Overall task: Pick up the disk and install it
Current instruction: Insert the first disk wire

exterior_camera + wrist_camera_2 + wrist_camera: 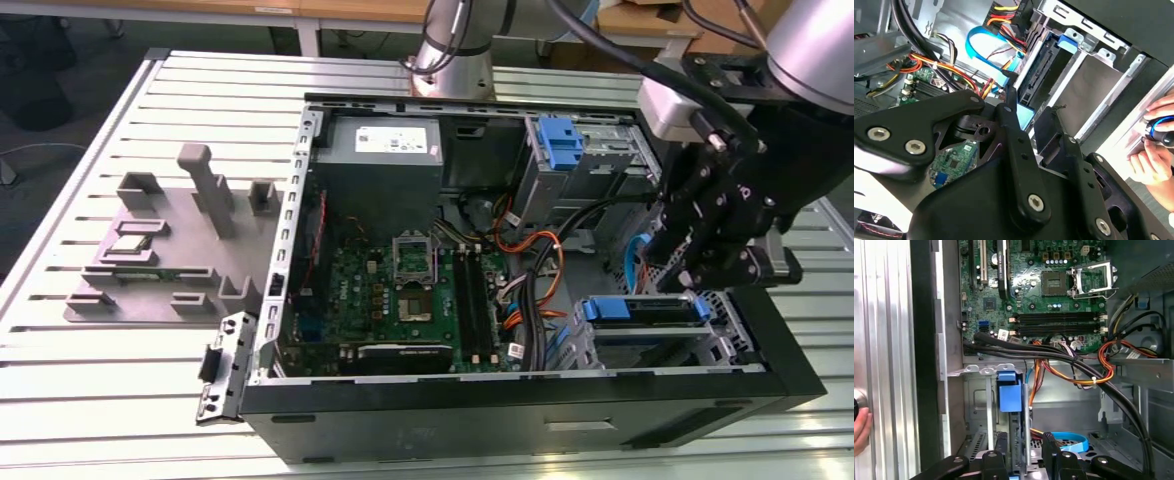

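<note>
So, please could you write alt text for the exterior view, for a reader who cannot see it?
A black gripper hangs over the drive cage at the exterior view's right of an open computer case, above a blue drive carrier. A grey fixture block sits on the slatted table.

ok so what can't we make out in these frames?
- Disk label face: exterior view, hidden inside the drive cage.
- Disk's seating depth: second wrist view, gripper body covers the bay's near end.
- Person's hand: second wrist view, cut off by the edge.
</note>
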Controlling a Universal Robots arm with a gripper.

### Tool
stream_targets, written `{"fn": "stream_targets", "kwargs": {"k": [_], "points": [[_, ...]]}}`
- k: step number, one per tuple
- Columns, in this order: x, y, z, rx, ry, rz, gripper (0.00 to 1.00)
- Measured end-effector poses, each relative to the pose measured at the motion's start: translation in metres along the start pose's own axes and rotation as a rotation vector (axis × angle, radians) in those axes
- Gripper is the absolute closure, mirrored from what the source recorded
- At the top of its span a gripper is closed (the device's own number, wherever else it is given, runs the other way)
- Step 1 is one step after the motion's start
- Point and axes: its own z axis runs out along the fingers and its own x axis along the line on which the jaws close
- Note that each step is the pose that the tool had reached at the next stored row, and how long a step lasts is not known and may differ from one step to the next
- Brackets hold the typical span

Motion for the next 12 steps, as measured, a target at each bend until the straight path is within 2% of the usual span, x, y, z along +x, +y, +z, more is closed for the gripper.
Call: {"fn": "stream_targets", "kwargs": {"k": [5, 8, 12], "points": [[-0.0005, -0.0001, -0.0093, 0.0, 0.0002, 0.0, 0.58], [-0.0016, -0.0002, -0.0093, 0.0, -0.0002, 0.0, 0.58], [-0.0068, -0.0036, -0.0072, 0.0, 0.0, 0.0, 0.58]]}}
